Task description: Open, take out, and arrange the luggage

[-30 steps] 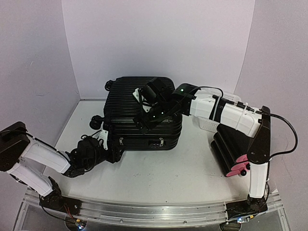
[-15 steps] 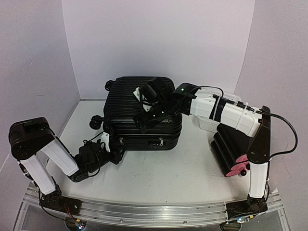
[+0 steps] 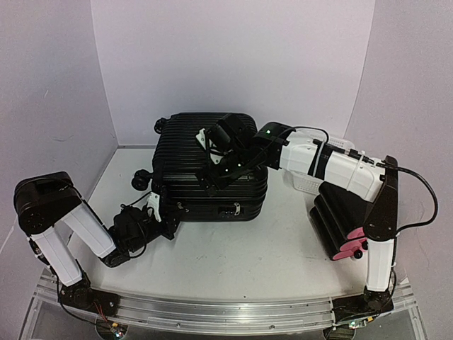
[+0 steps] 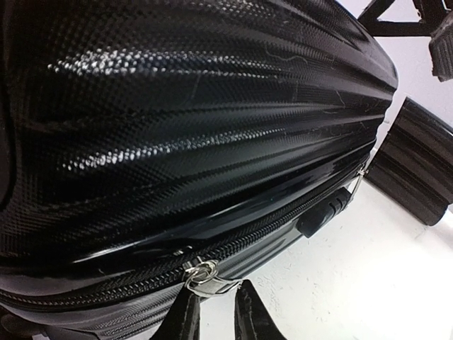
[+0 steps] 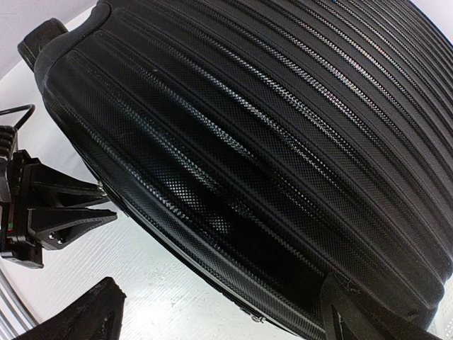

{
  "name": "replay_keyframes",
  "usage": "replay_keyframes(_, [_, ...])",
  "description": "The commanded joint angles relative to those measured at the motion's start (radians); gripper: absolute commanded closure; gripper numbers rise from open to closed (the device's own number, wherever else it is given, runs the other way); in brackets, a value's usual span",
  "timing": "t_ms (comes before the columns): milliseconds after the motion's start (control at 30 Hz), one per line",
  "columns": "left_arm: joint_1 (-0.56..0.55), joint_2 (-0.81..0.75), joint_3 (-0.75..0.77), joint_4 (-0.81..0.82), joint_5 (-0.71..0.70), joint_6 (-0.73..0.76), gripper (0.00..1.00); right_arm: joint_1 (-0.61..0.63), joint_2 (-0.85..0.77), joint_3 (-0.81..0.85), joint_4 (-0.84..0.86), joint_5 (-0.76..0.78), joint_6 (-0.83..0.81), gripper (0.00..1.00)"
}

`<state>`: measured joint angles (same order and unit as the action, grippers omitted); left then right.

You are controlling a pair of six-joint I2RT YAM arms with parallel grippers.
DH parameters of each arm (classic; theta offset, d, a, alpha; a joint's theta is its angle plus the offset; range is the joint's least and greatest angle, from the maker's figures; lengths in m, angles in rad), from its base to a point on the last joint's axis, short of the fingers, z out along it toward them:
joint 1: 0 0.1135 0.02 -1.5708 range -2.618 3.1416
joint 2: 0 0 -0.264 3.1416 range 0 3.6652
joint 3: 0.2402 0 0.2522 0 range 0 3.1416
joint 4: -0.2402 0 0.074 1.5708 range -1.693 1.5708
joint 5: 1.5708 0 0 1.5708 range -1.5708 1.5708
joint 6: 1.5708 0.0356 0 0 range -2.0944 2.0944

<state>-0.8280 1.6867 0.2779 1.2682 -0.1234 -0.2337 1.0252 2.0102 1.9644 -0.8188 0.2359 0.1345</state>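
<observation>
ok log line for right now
stage: at zipper | left jaws: narrow gap at zipper pull, grip unclear | right jaws: wide open over luggage shell | luggage: zipped shut

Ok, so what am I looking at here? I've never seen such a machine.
It's a robot: a left arm and a right arm bolted at a white table's near edge, each ending in a two-finger gripper. The wide picture comes from a fixed camera above and behind them; the other two from a camera on each wrist. On the table lies a closed black hard-shell suitcase; right of it, a black drawer box with pink fronts and a white mesh basket. The left gripper has its fingers nearly together at the silver zipper pull; whether it is pinched, I cannot tell. The right gripper is spread wide open over the suitcase's top, holding nothing.
</observation>
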Motion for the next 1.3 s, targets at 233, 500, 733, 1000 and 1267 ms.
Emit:
replay_keyframes(233, [0.021, 0.003, 0.024, 0.1, -0.054, -0.084, 0.8, -0.004, -0.017, 0.001, 0.027, -0.025, -0.001, 0.02])
replay_keyframes(500, [0.03, 0.015, 0.028, 0.093, -0.108, -0.171, 0.62, -0.004, -0.012, 0.006, 0.027, -0.035, 0.0, 0.02])
replay_keyframes(733, [0.035, 0.009, 0.028, 0.092, -0.01, -0.159, 0.74, -0.004, -0.008, 0.007, 0.027, -0.036, -0.004, 0.02])
replay_keyframes(1000, [0.049, -0.047, 0.016, 0.102, 0.043, -0.168, 0.86, -0.004, -0.009, 0.007, 0.026, -0.038, -0.005, 0.02])
replay_keyframes(1267, [0.057, -0.049, 0.018, 0.101, 0.054, -0.23, 0.8, -0.004, -0.013, 0.001, 0.027, -0.036, -0.009, 0.02])
